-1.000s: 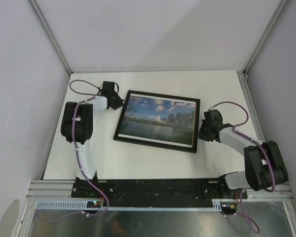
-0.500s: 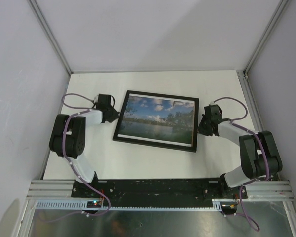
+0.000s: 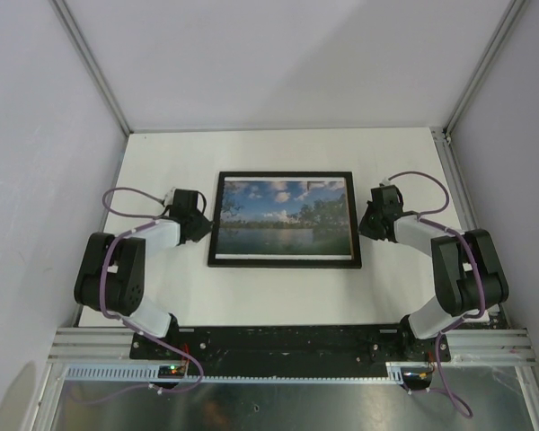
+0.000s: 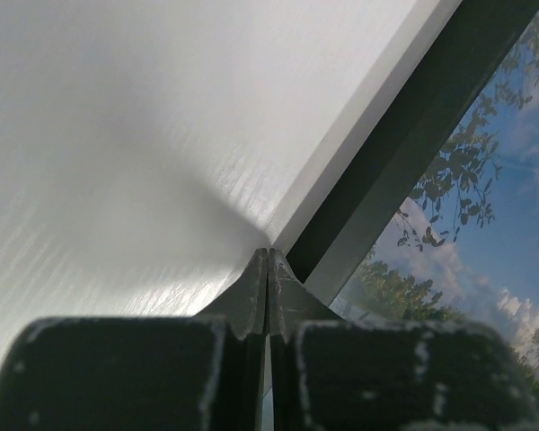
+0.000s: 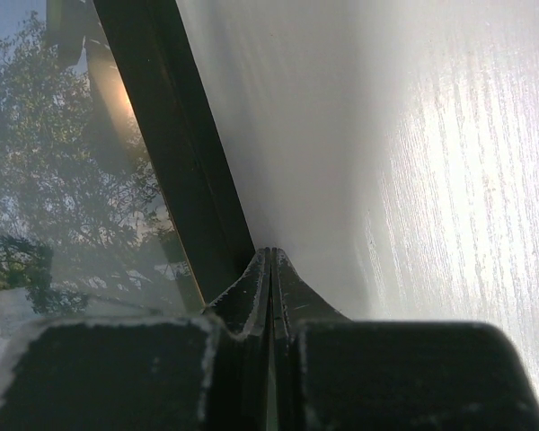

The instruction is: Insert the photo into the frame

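photo (image 3: 283, 215) looks seated in frame (image 3: 283, 263), we're on final squaring; left gripper (image 3: 206, 222) and right gripper (image 3: 365, 224) clenched empty at its sides; next we back off gently

White table (image 3: 278, 301), 1 item on it: black frame (image 3: 284, 263), flat, face up, between left gripper (image 3: 207, 222) and right gripper (image 3: 363, 224).

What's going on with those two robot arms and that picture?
The landscape photo already sits inside the black frame, which lies flat and face up on the white table. The left hand and the right hand are both shut and hold nothing. Each is low on the table with its tip right at one side edge of the frame.
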{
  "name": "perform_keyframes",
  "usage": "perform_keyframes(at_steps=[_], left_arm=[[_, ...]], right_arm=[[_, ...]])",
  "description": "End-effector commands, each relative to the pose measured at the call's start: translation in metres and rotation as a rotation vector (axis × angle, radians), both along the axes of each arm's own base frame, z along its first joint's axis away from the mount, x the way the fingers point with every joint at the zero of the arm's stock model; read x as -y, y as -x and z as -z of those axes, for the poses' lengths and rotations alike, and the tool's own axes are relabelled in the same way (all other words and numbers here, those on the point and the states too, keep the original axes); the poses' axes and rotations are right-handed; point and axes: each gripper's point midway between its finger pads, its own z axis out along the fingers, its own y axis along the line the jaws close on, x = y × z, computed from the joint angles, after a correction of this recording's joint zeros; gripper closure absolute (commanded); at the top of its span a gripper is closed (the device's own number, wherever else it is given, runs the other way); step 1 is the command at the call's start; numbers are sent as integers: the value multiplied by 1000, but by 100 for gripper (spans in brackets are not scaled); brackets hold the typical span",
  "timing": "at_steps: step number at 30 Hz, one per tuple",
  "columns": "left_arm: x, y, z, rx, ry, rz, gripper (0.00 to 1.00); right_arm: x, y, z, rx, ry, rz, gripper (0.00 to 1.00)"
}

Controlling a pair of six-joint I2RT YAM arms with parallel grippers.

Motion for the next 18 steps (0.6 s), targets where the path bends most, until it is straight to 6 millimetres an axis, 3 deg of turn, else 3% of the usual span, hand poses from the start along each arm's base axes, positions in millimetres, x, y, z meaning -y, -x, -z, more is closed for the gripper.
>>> perform_keyframes(at_steps=[1, 10, 14, 17, 18], left_arm=[[27, 43, 14, -121, 59, 91, 100], [23, 26, 8, -93, 30, 97, 100], [15, 14, -4, -52, 2, 100, 100], [-8, -10, -29, 18, -11, 71, 82], [-16, -18, -40, 46, -19, 73, 75]], right_arm=[[-20, 8, 12, -50, -55, -52, 100], [-19, 13, 6, -47, -28, -48, 100], [-4, 7, 0, -29, -26, -18, 100], [14, -11, -22, 33, -43, 19, 92], [19, -17, -33, 58, -43, 30, 86]])
